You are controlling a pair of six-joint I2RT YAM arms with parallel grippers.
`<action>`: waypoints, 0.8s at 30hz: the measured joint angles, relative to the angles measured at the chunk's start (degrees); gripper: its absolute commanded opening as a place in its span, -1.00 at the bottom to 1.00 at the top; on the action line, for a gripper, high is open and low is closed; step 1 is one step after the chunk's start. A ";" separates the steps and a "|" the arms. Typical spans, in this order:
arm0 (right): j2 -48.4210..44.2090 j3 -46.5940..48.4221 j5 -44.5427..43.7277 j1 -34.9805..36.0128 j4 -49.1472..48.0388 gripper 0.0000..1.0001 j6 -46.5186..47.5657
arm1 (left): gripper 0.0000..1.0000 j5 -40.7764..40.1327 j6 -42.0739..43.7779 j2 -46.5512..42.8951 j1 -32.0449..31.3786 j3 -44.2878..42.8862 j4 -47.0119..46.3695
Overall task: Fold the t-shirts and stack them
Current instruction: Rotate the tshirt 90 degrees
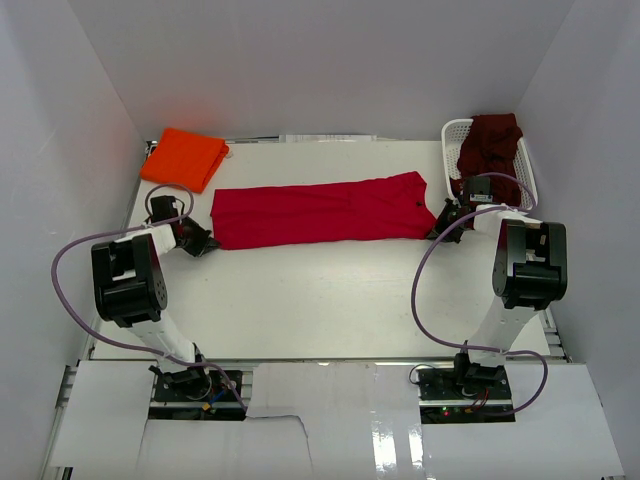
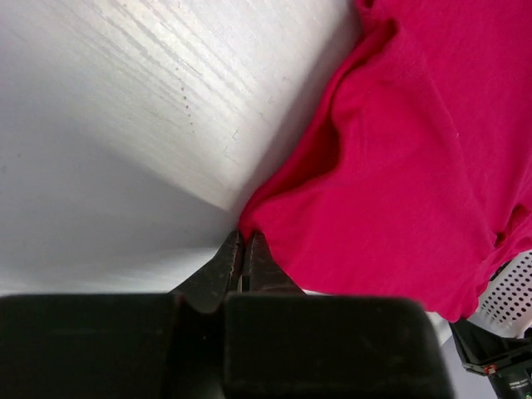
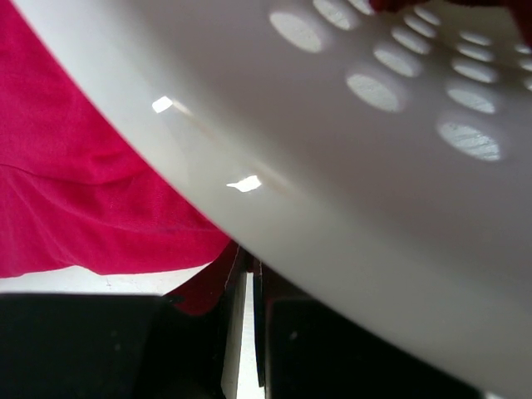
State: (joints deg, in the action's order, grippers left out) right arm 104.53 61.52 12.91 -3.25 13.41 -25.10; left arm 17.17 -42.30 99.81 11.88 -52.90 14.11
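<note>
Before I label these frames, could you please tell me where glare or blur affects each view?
Top external: sharp, evenly lit. Left wrist: glare on the table beside the red t-shirt; base of the left gripper blurred. Right wrist: white basket out of focus, two glints.

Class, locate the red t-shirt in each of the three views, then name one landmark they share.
Top external: red t-shirt stretched across the middle.
Left wrist: red t-shirt fills the right side.
Right wrist: red t-shirt at left, beyond the basket.
Shared landmark: white basket, far right from above, bottom-right in left wrist, large in right wrist.
</note>
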 measured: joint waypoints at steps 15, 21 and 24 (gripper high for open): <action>2.16 4.61 -2.01 0.09 3.28 -0.85 0.09 | -1.00 -2.86 0.66 -1.84 -0.44 0.11 3.78; 2.16 5.22 -3.89 0.37 5.81 -0.85 0.55 | -1.00 -3.69 0.96 -2.21 -0.46 -0.04 5.38; 2.14 5.22 -3.93 0.37 5.99 -0.85 0.68 | -1.00 -3.69 0.96 -2.21 -0.46 -0.04 5.44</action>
State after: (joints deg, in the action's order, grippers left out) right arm 106.67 66.74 8.97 -2.87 19.40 -24.43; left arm 13.47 -41.34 97.60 11.42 -52.95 19.55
